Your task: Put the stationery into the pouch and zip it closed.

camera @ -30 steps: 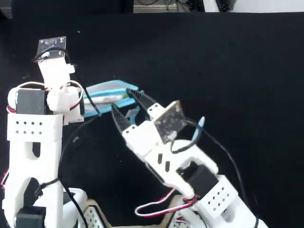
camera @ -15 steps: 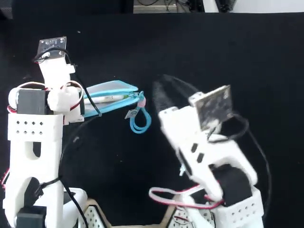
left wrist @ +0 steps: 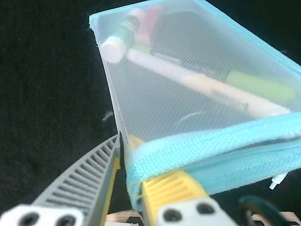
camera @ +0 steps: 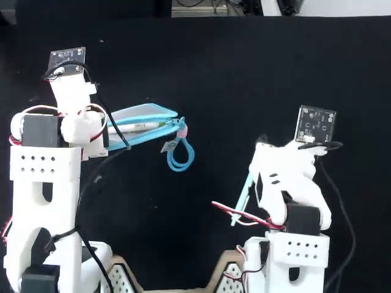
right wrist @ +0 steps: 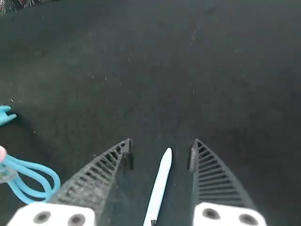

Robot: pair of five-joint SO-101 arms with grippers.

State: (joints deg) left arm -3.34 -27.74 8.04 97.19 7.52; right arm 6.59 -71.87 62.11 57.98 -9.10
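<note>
One end effector (right wrist: 160,151), right, retreated from pouch (camera: 142,114).

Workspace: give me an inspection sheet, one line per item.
Surface: black table.
Job's things: mesh pouch holding pens, blue cord loop at its end, zip state unclear; one pale pen on the table.
Clutter: nothing seen.
Grippers: left gripper shut on the pouch's edge; right gripper open over the pale pen, not gripping it.
Cables: red and white wires by the right arm's base.
Surroundings: cables beyond the table's far edge.
</note>
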